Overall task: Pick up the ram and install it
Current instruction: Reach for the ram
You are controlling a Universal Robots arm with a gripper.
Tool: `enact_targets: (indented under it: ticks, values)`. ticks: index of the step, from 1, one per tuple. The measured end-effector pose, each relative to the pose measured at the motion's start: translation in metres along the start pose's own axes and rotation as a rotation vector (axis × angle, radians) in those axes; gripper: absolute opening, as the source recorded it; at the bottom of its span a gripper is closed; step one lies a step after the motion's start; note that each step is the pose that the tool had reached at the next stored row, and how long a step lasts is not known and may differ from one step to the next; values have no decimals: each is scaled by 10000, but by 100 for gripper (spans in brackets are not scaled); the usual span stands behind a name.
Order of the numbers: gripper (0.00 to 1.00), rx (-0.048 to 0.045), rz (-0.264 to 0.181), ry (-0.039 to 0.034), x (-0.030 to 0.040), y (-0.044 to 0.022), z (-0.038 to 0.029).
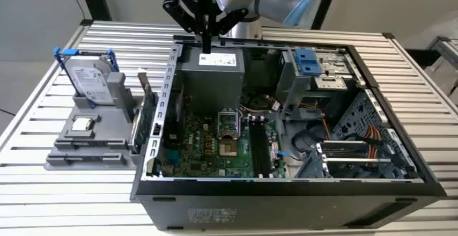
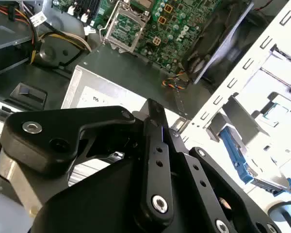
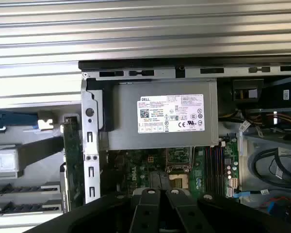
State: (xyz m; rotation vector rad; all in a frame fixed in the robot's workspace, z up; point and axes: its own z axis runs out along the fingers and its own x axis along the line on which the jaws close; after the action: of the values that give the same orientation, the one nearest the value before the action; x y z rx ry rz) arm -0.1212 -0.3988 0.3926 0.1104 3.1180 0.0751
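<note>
Ribbed metal slats make up the table, and on it lies an open computer case, its black front wall along the bottom of the exterior view. My gripper hangs at the upper middle of that frame, pointing straight down over the grey power supply, which sits against the case's far wall. It is close above the supply, not touching it as far as I can see. My jaws are drawn together into one thin dark line, and I can see nothing pinched between them. Both wrist views show the black linkage folded inward the same way.

Below the power supply in the frame spreads the green motherboard, with the CPU socket near its middle. The long black memory slots lie just to the exterior view's right of the socket. Where the ram is I cannot tell — the slots are too dark and narrow for me to say whether a stick stands in one.

At the exterior view's left, outside the case, a grey holder rests on the slats. A hard drive in a blue frame stands upright at its far end. A green card with a metal bracket stands on edge between the holder and the case wall. In the first wrist view the power supply's white label faces the camera, directly beyond my jaws.
</note>
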Motion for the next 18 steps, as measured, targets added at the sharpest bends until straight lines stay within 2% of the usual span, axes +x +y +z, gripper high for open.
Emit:
enact_targets:
  ticks: [11, 18]
  values:
    - [0, 2, 1, 13, 7, 0, 0]
    - [0, 1, 0, 7, 70, -5, -2]
